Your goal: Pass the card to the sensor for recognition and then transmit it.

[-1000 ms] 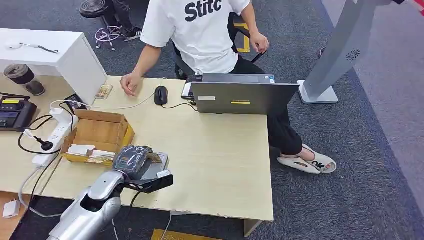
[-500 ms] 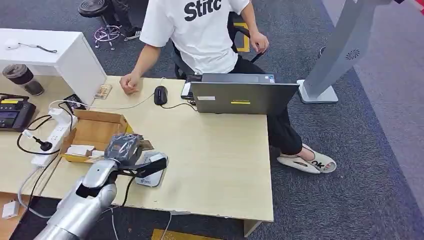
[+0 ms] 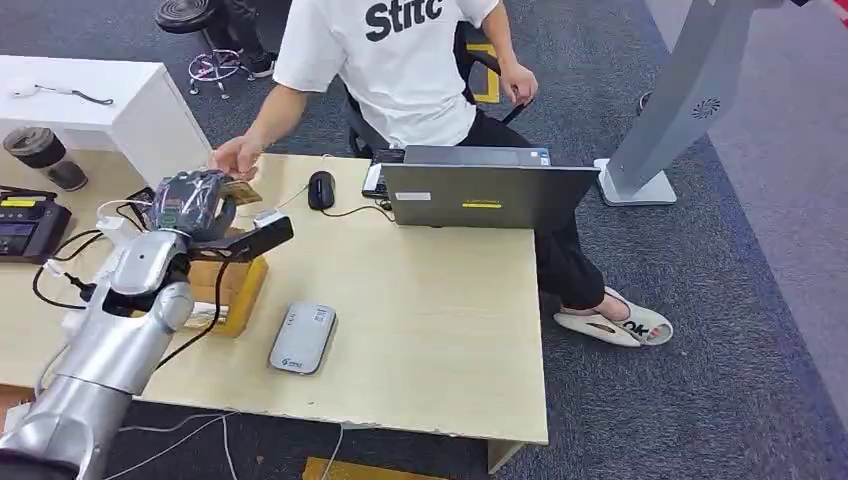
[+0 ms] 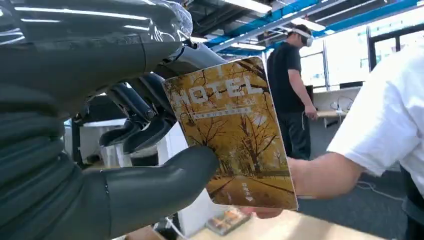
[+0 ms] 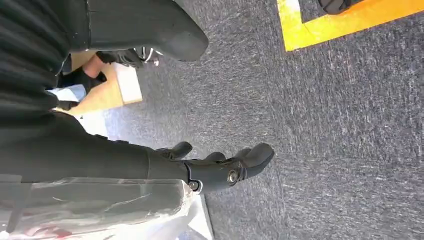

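1. Left wrist view: the card (image 4: 232, 135), yellow with autumn trees and the word HOTEL, is pinched between the thumb and fingers of the left hand (image 4: 145, 150).
2. Head view: the left hand (image 3: 195, 203) holds the card (image 3: 240, 191) up over the far left of the table (image 3: 430, 300), right by the person's hand (image 3: 237, 157).
3. The sensor (image 3: 303, 337) lies flat on the table, well apart from the card.
4. Right wrist view: the right hand (image 5: 220, 167) hangs over carpet, fingers loosely apart, holding nothing.

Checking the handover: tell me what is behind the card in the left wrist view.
Behind the card, pinched by the left hand, a person's hand and forearm reach toward it. The card hides that person's fingers.
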Controlling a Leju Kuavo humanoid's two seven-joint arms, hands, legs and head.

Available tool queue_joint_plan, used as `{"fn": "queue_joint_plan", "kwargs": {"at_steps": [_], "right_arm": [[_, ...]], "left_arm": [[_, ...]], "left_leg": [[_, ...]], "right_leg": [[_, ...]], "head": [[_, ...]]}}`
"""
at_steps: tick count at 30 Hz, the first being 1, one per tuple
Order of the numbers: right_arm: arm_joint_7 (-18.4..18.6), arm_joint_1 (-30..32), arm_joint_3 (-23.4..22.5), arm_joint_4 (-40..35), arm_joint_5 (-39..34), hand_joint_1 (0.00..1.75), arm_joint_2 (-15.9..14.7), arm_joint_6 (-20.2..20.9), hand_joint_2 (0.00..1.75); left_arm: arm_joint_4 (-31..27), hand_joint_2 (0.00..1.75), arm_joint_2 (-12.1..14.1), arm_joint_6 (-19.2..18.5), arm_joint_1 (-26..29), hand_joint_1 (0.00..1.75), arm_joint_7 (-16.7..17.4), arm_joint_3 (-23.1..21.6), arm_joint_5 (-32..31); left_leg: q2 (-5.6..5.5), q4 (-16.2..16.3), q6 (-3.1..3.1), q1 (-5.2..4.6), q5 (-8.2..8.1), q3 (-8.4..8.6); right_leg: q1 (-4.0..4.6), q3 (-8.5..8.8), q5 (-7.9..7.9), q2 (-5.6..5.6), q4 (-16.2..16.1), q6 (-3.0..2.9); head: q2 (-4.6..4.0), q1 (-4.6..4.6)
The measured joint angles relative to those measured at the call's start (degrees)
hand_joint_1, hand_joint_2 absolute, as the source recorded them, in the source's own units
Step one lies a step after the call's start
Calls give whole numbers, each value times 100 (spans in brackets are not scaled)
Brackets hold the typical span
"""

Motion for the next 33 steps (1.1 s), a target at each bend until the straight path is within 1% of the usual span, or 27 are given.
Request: {"fn": "queue_joint_plan", "kwargs": {"at_steps": [3,6,9,13,14,17,22,27,33], "right_arm": [[26,0,35,0,20,0,-2,-11,175],[37,-1,112,0,22,0,-9,-26,175],[44,-1,172,0,102,0,-11,-33,175],[94,-6,247,2,120,0,-11,-35,175],[103,-7,269,2,122,0,-11,-35,175],[142,-17,323,2,172,0,-11,-35,175],[142,-31,407,2,190,0,-13,-35,175],[144,-28,433,2,181,0,-24,-35,175],[164,-26,437,2,151,0,-28,-57,175]], "left_arm": [[59,175,7,72,-138,175,26,15,15],[166,175,20,120,-392,175,89,85,-26],[345,175,96,269,-676,175,146,127,-107],[551,175,120,374,-950,175,188,223,-81],[618,175,118,417,-983,0,190,262,-20],[704,175,83,520,-1009,0,177,339,83],[708,175,-13,859,-899,0,166,426,293],[607,175,-39,898,-611,0,70,595,531],[389,175,57,981,-253,0,-37,809,719]], "left_leg": [[-1,0,0,1,0,-2],[0,0,0,1,0,-3],[3,0,0,1,0,-2],[2,0,0,1,0,-2],[3,0,0,1,0,-2],[2,0,0,0,0,-3],[3,0,2,-2,-1,-4],[3,0,2,-1,-1,-4],[3,0,2,0,-2,-4]], "right_leg": [[0,-2,0,-1,0,0],[0,-2,0,0,0,0],[1,-3,0,4,0,0],[1,-3,0,4,0,0],[1,-4,0,5,0,0],[0,-4,0,5,0,0],[-1,-3,0,5,0,0],[-1,-3,0,6,0,0],[-1,-4,0,6,0,0]], "head": [[0,0],[0,0],[0,0],[0,-2],[0,0],[0,0],[0,2],[0,0],[0,-2]]}}
